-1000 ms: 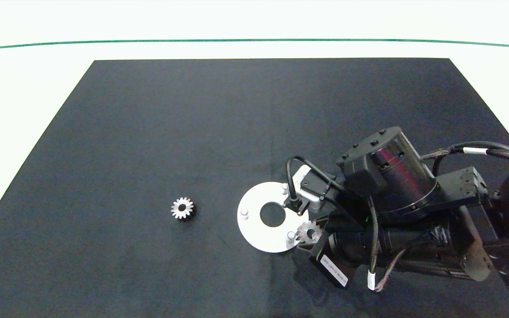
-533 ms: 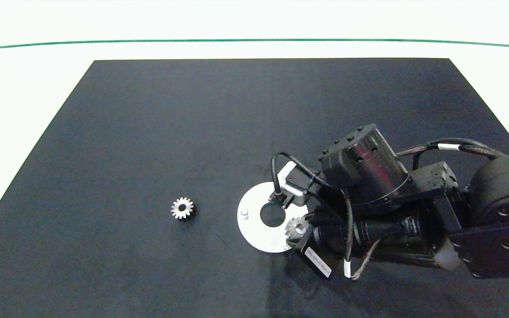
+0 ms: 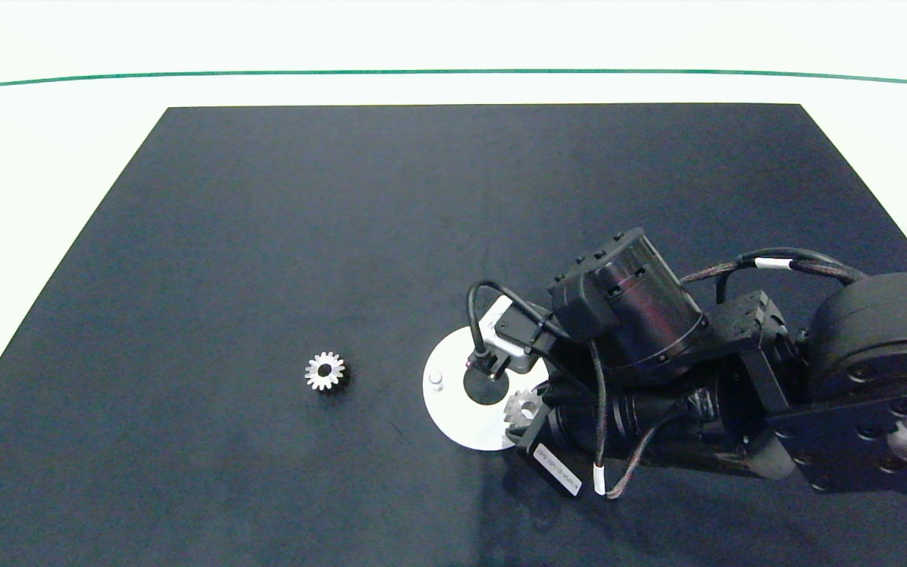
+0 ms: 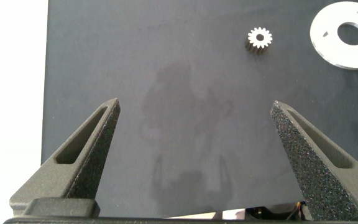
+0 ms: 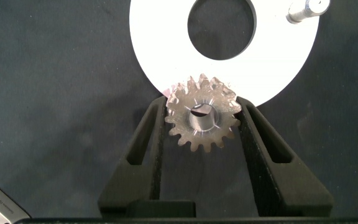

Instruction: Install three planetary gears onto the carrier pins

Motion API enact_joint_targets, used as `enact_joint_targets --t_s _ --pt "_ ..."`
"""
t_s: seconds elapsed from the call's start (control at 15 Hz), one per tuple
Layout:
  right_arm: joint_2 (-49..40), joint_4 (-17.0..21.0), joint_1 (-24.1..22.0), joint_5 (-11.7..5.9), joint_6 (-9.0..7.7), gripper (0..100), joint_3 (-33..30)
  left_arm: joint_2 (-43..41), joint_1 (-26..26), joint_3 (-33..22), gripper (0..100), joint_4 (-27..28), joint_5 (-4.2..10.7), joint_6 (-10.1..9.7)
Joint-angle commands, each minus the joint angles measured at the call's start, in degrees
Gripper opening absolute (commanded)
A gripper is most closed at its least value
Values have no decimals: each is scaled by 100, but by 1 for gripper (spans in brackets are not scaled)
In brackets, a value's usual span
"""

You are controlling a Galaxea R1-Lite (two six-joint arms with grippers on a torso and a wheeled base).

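Observation:
One planetary gear [image 3: 522, 408], small and silver, is gripped by my right gripper [image 3: 524, 411] over the near edge of the white ring-shaped disc [image 3: 447, 409]. In the right wrist view the gear [image 5: 202, 118] sits between the two fingers [image 5: 146, 134], overlapping the disc's [image 5: 160, 43] rim. One carrier pin [image 3: 435, 380] stands uncovered on the disc's left side, and another pin shows in the right wrist view. The arm hides the other pins in the head view. A second gear [image 3: 325, 371] lies flat on the mat, left of the disc. My left gripper [image 4: 194, 104] hangs open above the mat.
A black mat [image 3: 264, 236] covers the white table, with wide bare areas at the left and back. The left wrist view shows the loose gear [image 4: 260, 38] and the disc [image 4: 328, 43] far ahead. My bulky right arm [image 3: 737, 378] fills the mat's near right part.
My right arm has moved slightly left, carrying the gear a little further over the disc's near right rim. The near pin, seen earlier, is now covered. The loose gear has not moved.

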Motion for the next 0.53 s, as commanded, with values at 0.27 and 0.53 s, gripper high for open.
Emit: enact_joint_targets --t_s 0.27,0.53 --pt "56 11 13 -7 -8 7 -5 6 2 -55 100 15 0 3" --pt "100 2 13 -16 -25 7 -14 15 -6 -55 100 15 0 3"
